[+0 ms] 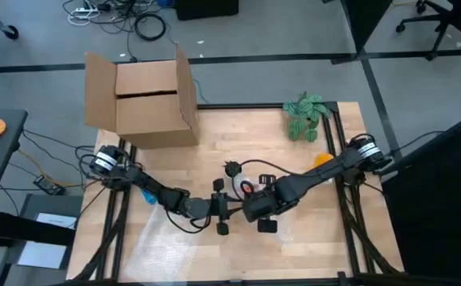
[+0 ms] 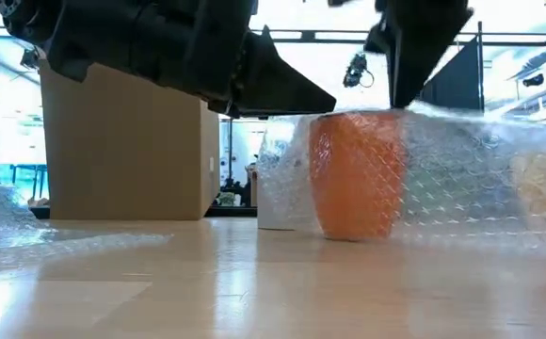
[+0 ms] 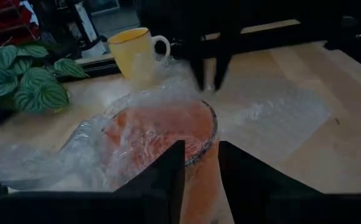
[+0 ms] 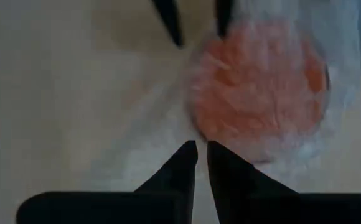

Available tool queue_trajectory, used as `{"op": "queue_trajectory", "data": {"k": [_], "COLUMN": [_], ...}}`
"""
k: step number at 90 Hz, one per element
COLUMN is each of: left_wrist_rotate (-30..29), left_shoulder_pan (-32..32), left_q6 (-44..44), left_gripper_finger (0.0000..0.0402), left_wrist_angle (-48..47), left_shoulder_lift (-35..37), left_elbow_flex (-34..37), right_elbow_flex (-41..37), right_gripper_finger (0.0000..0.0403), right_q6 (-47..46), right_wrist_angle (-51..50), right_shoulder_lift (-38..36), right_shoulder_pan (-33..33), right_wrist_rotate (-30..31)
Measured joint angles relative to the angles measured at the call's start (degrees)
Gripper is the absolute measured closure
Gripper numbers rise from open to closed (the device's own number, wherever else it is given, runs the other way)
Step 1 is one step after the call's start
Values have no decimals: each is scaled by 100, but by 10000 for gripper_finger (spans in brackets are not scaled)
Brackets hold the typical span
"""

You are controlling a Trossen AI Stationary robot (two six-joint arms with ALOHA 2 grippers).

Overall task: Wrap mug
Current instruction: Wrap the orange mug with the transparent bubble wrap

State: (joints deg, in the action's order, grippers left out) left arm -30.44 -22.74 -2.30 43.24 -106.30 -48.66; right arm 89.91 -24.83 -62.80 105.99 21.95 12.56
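Observation:
An orange mug (image 2: pixel 353 179) stands upright on the table, draped over its top and sides with clear bubble wrap (image 2: pixel 461 169). From above, the mug (image 1: pixel 246 189) shows between the two arms at mid-table. My left gripper (image 3: pixel 200 165) is open at the mug's rim (image 3: pixel 210 127), one finger over the covered mouth and one outside. My right gripper (image 4: pixel 202 158) is slightly open beside the mug (image 4: pixel 261 93), on the side away from my left gripper. My left gripper's fingers (image 2: pixel 325 97) end just above the wrapped rim; whether they touch it I cannot tell. My right gripper has no bubble wrap pinched between its two fingers (image 3: pixel 199 74), which are apart, pointing down, at about rim height. The sheet runs over the mug's mouth.
A yellow mug (image 3: pixel 137 53) and a green plant (image 1: pixel 304 115) stand at the far right. An open cardboard box (image 1: pixel 147 99) stands at the far left. More bubble wrap (image 1: pixel 167 246) lies spread toward the near left, and bare wood shows beyond the mug.

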Motion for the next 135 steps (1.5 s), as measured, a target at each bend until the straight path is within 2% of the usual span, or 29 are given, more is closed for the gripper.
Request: {"op": "queue_trajectory", "data": {"k": [52, 74, 99, 115, 135], "left_wrist_rotate": [-9, -198, -482, -280, -136], "left_shoulder_pan": [0, -2, -29, -140, -173], "left_q6": [1, -183, -67, 177, 419], "left_gripper_finger": [318, 318, 318, 318, 318], "left_wrist_angle": [-74, -476, -1707, -1873, -1879], "left_shoulder_lift": [11, 597, 1304, 1310, 964], "left_elbow_flex": [0, 4, 4, 4, 4], "right_elbow_flex": [0, -4, -683, -957, -1344], "right_gripper_finger": [383, 383, 383, 383, 383], "right_q6": [589, 979, 1105, 1152, 1468], "right_wrist_angle": [305, 553, 1616, 2024, 3081], "right_shoulder_lift": [-28, -22, -17, -17, -17], "right_shoulder_pan": [-398, -697, -903, -998, -1114], "right_wrist_rotate": [75, 96, -255, -288, -465]}}
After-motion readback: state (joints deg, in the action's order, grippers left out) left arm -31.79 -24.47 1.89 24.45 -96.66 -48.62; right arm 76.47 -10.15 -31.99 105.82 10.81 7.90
